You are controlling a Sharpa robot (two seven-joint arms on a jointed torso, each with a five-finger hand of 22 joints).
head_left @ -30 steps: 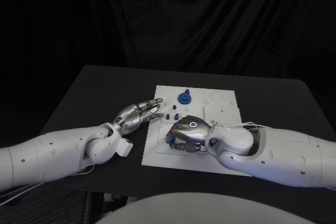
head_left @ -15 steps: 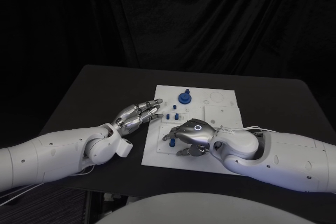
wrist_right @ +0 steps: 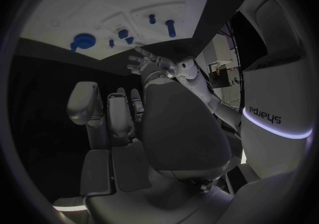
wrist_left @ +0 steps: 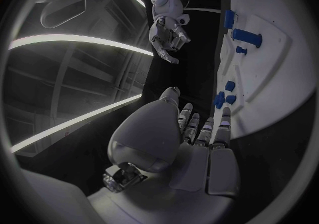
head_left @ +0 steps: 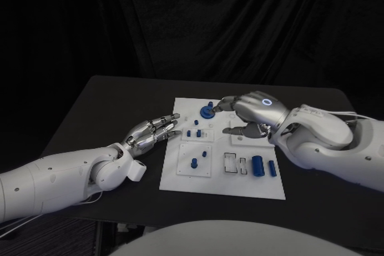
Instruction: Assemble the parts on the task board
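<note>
The white task board (head_left: 216,181) lies mid-table. On its far part stands a round blue part with a peg (head_left: 210,111), and small blue pegs (head_left: 193,134) stand near the left edge. A blue peg (head_left: 195,164) stands in the near-left plate, and a blue cylinder (head_left: 257,165) lies near the right edge beside a thinner one. My left hand (head_left: 154,130) hovers open with fingers stretched out, their tips at the board's left edge, holding nothing. My right hand (head_left: 252,113) hovers over the board's far right part, fingers loosely bent and apart, holding nothing. The right wrist view shows the board (wrist_right: 100,0) beyond my right hand (wrist_right: 133,128).
Black table (head_left: 104,106) surrounds the board, with bare room on its far and left sides. Two empty rectangular slots (head_left: 230,162) sit beside the blue cylinder. In the left wrist view the board (wrist_left: 279,75) lies beside my left hand (wrist_left: 193,144), with my right hand (wrist_left: 167,32) beyond.
My right hand has lifted off the board's near-left part and moved to its far right, uncovering the pegs and cylinders there. The left hand has stayed put.
</note>
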